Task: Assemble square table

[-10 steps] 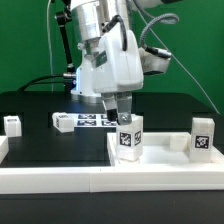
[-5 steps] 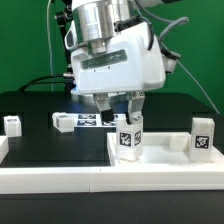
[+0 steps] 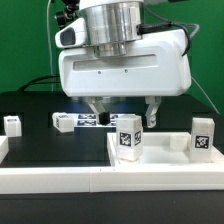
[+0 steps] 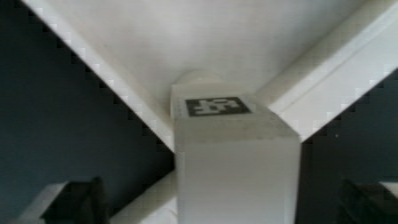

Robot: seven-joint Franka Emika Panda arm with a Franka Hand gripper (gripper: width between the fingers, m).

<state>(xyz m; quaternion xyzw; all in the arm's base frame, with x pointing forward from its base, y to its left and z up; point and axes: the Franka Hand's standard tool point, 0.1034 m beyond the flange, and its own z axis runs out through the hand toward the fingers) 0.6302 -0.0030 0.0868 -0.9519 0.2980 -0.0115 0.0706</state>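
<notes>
- Since a second ago the gripper [image 3: 125, 118] has swung round on its wrist, so its broad white face now looks at the exterior camera. Its fingers [image 3: 152, 112], which were close in over the leg top, now stand wide apart.
- The upright leg [image 3: 129, 138] has stayed where it was.
- The claw is spread. One finger hangs on each side of the upright leg, clear of it, with the tips about level with its top.
- The upright leg stands in a corner of the tabletop [image 3: 165, 157], with a tag facing the exterior camera.
- From the wrist, the upright leg's tagged side [image 4: 217, 106] sits where two raised rims of the tabletop [image 4: 231, 40] meet. The dark fingertips [image 4: 71, 200] show at either side, with a gap between each of them and the leg.
- A second leg [image 3: 203, 135] stands toward the exterior view's right, near the tabletop's front edge.
- On the dark table, a third leg [image 3: 64, 122] lies just beside the marker board [image 3: 95, 121].
- A fourth leg [image 3: 12, 124] sits at the exterior view's far left.
</notes>
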